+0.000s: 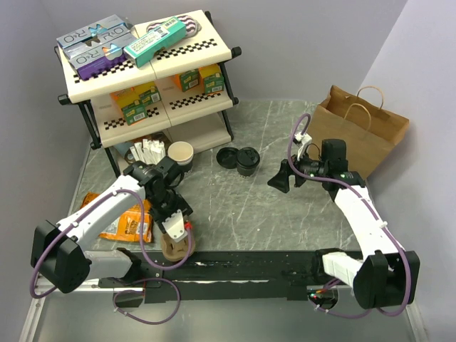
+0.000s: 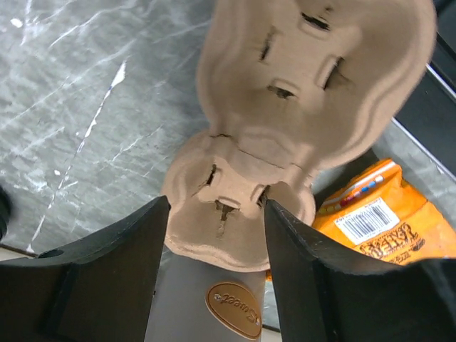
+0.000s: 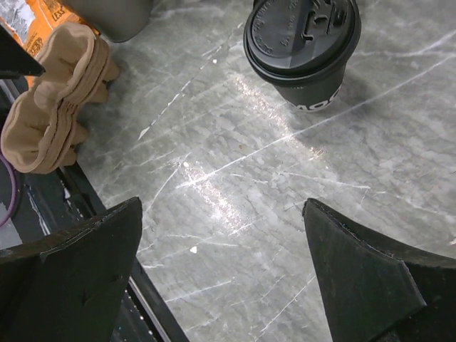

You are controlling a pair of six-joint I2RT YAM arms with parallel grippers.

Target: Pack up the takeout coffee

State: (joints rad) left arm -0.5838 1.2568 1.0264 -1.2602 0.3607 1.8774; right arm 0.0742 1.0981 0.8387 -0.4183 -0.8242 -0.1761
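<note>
**Pulp cup carrier (image 2: 299,78) under the left end effector (image 2: 217,205), takeout coffee (image 3: 303,39) ahead of the right end effector (image 3: 221,203)**

Nearest, the left end effector's fingers stand apart above the pulp cup carrier. An orange snack bag (image 2: 377,221) lies just beside this end effector. The right end effector is spread wide and holds nothing, over bare tabletop (image 3: 235,142). The takeout coffee stands upright beyond its fingertips, apart from them, with its lid on. A loose black lid (image 1: 228,157) lies just beside the cup. A brown paper bag (image 1: 363,128) stands behind the right end effector's wrist.
</note>
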